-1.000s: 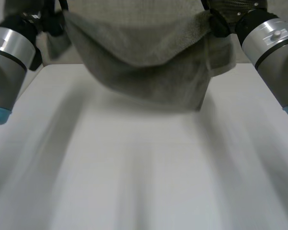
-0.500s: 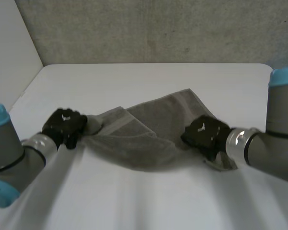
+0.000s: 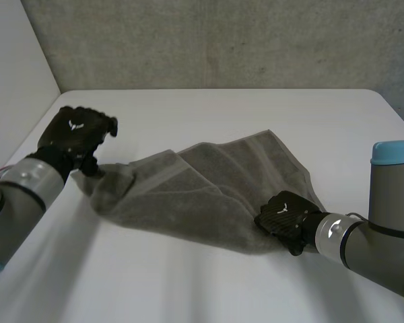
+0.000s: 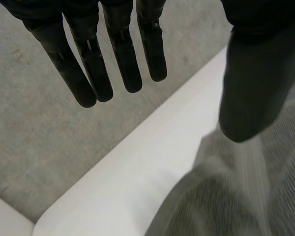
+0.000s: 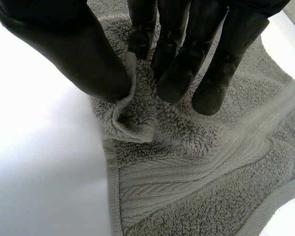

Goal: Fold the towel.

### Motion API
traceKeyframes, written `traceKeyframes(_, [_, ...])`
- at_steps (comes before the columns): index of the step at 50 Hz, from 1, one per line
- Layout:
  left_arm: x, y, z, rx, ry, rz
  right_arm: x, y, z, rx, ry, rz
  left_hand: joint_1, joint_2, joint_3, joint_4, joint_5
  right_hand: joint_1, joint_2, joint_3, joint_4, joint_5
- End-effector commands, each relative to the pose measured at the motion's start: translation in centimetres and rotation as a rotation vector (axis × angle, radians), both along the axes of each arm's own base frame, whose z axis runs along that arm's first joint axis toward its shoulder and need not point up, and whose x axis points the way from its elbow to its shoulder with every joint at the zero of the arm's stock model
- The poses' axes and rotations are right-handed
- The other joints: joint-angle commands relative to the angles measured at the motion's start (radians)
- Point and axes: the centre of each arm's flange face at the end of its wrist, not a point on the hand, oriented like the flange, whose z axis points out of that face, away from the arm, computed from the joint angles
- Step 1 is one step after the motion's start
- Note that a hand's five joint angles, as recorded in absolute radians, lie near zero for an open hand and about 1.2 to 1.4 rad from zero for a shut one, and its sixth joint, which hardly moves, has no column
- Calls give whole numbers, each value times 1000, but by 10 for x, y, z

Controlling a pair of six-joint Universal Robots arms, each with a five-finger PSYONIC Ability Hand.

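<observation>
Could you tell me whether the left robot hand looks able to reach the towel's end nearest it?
Probably yes: the left robot hand hovers open right beside that end of the towel, and nothing lies between them.

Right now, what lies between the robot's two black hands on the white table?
The rumpled grey terry towel lies there, stretching from beside the left hand to the right hand, which pinches a fold of it; the head view shows this.
</observation>
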Motion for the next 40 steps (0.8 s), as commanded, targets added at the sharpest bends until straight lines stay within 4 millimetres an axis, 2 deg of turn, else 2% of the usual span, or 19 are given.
traceKeyframes(1, [-25,-29,-21,116,13,-41,0,1,-2,2,0,1,-55,-56,-47,-57,-214,99,147,66,57,83])
traceKeyframes(3, [-32,-34,-29,150,3,-53,-1,1,-2,3,1,-1,-40,-42,-32,-42,-199,99,147,66,57,83])
traceKeyframes(5, [-38,-47,-47,228,-24,-41,-1,1,-2,2,0,-1,-17,-18,-9,-19,-176,99,147,66,57,83])
traceKeyframes(6, [-38,-47,-47,228,-24,-41,-1,1,-2,2,0,-1,-17,-18,-9,-19,-175,99,147,66,57,83])
traceKeyframes(8, [-39,-59,-62,286,-51,1,-1,0,-3,-1,-1,-4,-2,-4,6,-4,-161,99,147,66,57,83])
traceKeyframes(13, [-39,-70,-76,312,-95,66,-2,-1,-4,-2,-2,-5,15,14,23,13,-143,99,147,66,57,83])
traceKeyframes(25, [-33,-75,-85,273,-231,144,-1,-1,-6,-9,3,-2,133,131,141,131,-26,99,147,66,57,83])
traceKeyframes(27, [-33,-75,-87,271,-253,150,-2,-2,-6,-11,7,-4,320,318,328,318,161,99,147,66,57,83])
traceKeyframes(28, [-33,-75,-87,271,-253,150,-2,-2,-6,-11,7,-4,321,319,329,319,162,99,147,66,57,83])
traceKeyframes(29, [-32,-74,-87,272,-251,150,-2,-2,-6,-15,5,-4,515,514,524,514,357,99,147,66,57,83])
traceKeyframes(30, [-32,-74,-87,272,-251,150,-2,-2,-6,-15,5,-4,517,516,526,516,359,99,147,66,57,83])
traceKeyframes(31, [-32,-74,-85,270,-244,154,-1,-3,-6,-19,4,-6,709,707,717,707,550,99,147,66,57,83])
traceKeyframes(33, [-33,-73,-80,262,-234,155,-2,-4,-4,-26,-3,-11,711,709,719,709,552,99,147,66,57,83])
traceKeyframes(35, [-32,-71,-61,229,-197,161,-4,-10,3,-60,-16,-30,711,709,719,709,552,99,147,66,57,83])
traceKeyframes(36, [-32,-71,-61,229,-197,161,-4,-10,3,-60,-16,-30,711,709,719,709,552,99,147,66,57,83])
traceKeyframes(37, [-31,-70,-48,209,-163,166,-5,-12,12,-87,-29,-37,711,709,719,709,552,99,147,66,57,83])
traceKeyframes(38, [-31,-70,-48,209,-162,166,-5,-12,12,-88,-29,-37,711,709,719,709,552,99,147,66,57,83])
traceKeyframes(40, [-26,-67,-26,186,-81,185,-8,-15,35,-147,-75,-66,711,709,719,709,552,99,147,66,57,83])
